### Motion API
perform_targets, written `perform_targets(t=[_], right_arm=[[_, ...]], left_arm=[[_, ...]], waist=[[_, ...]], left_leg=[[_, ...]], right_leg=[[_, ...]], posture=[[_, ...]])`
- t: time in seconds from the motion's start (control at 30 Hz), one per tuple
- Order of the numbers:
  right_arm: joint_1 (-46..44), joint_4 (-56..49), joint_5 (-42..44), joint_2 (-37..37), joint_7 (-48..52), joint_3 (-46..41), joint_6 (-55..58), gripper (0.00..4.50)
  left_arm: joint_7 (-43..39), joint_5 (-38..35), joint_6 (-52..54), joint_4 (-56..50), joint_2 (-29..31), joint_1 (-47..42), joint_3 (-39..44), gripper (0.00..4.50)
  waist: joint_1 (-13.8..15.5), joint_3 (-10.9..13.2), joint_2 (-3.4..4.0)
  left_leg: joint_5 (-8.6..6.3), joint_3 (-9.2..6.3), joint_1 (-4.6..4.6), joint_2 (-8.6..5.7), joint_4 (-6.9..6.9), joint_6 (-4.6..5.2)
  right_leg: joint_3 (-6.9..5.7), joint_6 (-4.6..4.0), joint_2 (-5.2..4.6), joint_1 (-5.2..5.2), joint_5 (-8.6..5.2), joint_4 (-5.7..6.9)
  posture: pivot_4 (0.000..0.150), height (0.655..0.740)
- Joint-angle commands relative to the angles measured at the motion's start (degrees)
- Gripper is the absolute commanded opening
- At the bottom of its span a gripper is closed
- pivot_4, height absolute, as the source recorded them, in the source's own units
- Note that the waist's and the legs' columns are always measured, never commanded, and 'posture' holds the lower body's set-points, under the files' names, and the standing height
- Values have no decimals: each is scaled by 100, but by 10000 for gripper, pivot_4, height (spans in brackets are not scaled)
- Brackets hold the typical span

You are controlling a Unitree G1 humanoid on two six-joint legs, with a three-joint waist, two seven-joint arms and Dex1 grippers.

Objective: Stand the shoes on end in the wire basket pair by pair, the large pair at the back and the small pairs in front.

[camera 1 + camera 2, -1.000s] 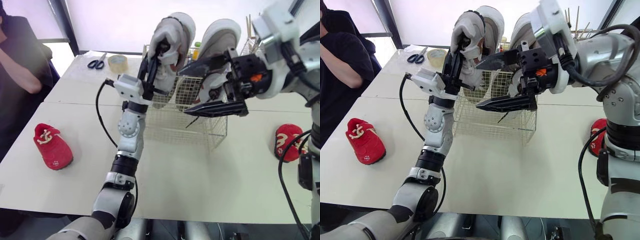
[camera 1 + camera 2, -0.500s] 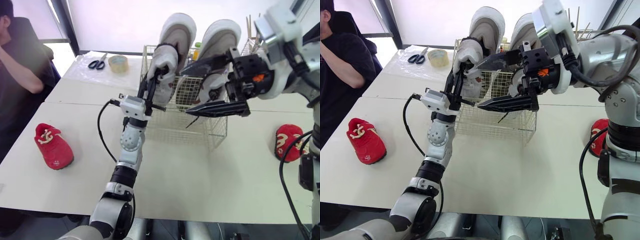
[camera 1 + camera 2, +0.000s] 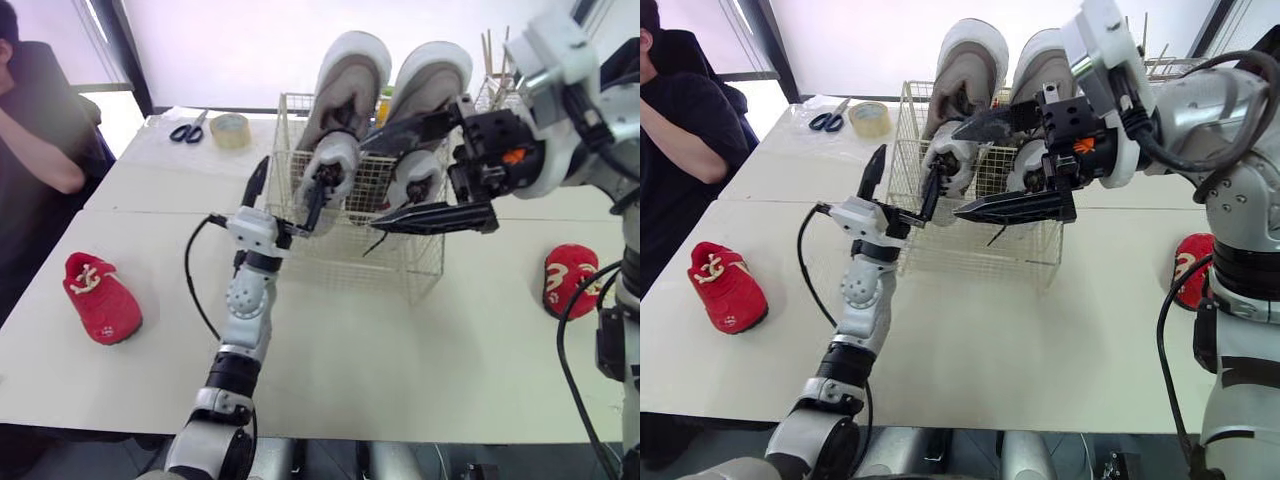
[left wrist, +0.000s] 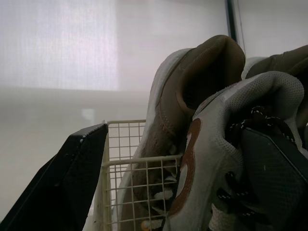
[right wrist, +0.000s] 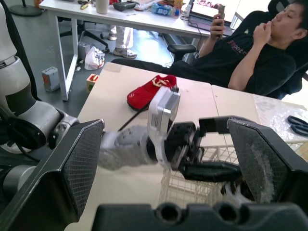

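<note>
Release in the white wire basket [image 3: 425, 262]: small pale-grey laced shoe [image 3: 330, 165] up on end, front-left, just ahead of the large beige suede pair [image 3: 345, 75].
Left gripper [image 3: 287, 190] is splayed wide, one black finger [image 4: 274, 183] right against the laces, the other outside the wire (that's the worry). Pull back carelessly and a lace could snag, tipping the shoe or dragging it out. Right gripper [image 3: 372, 178] hangs spread and empty across the basket front, partly masking the second small pale shoe [image 3: 412, 185]; a bump there could topple it. Red fabric shoes [image 3: 100, 298] lie well apart on the cream table [image 3: 330, 340]. Basket floor is hidden, so I can't tell how firmly the shoe is seated.
</note>
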Motion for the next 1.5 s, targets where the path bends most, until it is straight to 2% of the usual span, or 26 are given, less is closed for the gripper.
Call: perform_targets(t=[0.03,0.27,0.43,0.7,0.8,0.87,0.97,1.07,1.23,1.37,1.5], right_arm=[[-140,-1,-18,34,38,-84,-149,45000],[-122,107,-116,137,131,-26,-338,45000],[-125,179,-181,189,197,16,-461,45000],[8,306,-197,-67,114,-270,-362,45000],[104,518,-242,-323,-249,-661,-204,45000],[204,732,-418,-556,-842,-1001,60,45000],[509,829,-895,-955,-1598,-1203,287,45000],[780,837,-1326,-1119,-2464,-1231,742,45000],[2094,564,-1964,-1397,-3415,-1651,1341,45000],[2971,-82,-2418,-742,-4641,-2347,2145,45000],[3664,-787,-2667,-250,-5152,-2951,2610,45000]], left_arm=[[-154,-460,825,-922,309,398,169,44341],[-510,-1469,2951,-2454,1139,1298,353,44341],[-618,-2186,3814,-3124,1473,1741,733,44341],[-900,-4757,5872,-4317,2920,2055,2089,44341],[-1110,-5740,6519,-4436,3624,1995,2514,44341],[-1353,-6556,7009,-4397,4195,1819,2749,44341],[-1541,-7180,7399,-4362,4662,1500,2741,44341],[-1840,-7324,7629,-4240,4886,1137,2516,44341],[-2125,-7185,7817,-4117,4737,449,1878,44341],[-2511,-6905,7820,-3733,4604,177,1645,44341],[-2545,-6663,7805,-3736,4407,102,1469,44341]], waist=[[-46,0,1],[-39,2,2],[-45,3,2],[-44,4,5],[-32,7,4],[-30,8,1],[-37,8,4],[-69,9,10],[-34,9,11],[-51,11,15],[-49,10,18]], left_leg=[[2,-1,0,-1,-2,3],[-3,-2,-1,-2,0,-3],[-6,-3,0,-5,2,0],[-7,-3,2,-2,-2,0],[-7,-5,2,-5,0,0],[-8,-5,2,-8,0,2],[-9,-5,1,-9,-1,3],[-9,1,5,-8,-8,2],[3,5,3,-6,-37,-9],[14,12,2,-7,-50,-2],[22,12,8,-6,-66,-10]], right_leg=[[-1,0,0,0,0,-1],[-2,-1,-4,-1,0,-7],[-3,-2,-6,-6,0,-19],[-4,-8,-5,-10,-4,-19],[-6,-20,-8,-7,-11,-25],[-6,-21,-10,-5,-11,-31],[-5,-24,-11,-7,-12,-32],[0,-25,-12,-9,-13,-31],[4,-29,-11,-3,-14,-28],[11,-21,-12,-11,-10,-28],[13,-17,-10,-13,-8,-26]], posture=[[1500,7400],[1500,7400],[1500,7400],[1500,7400],[1500,7400],[1500,7400],[1500,7400],[1500,7400],[1500,7400],[1500,7400],[1500,7400]])
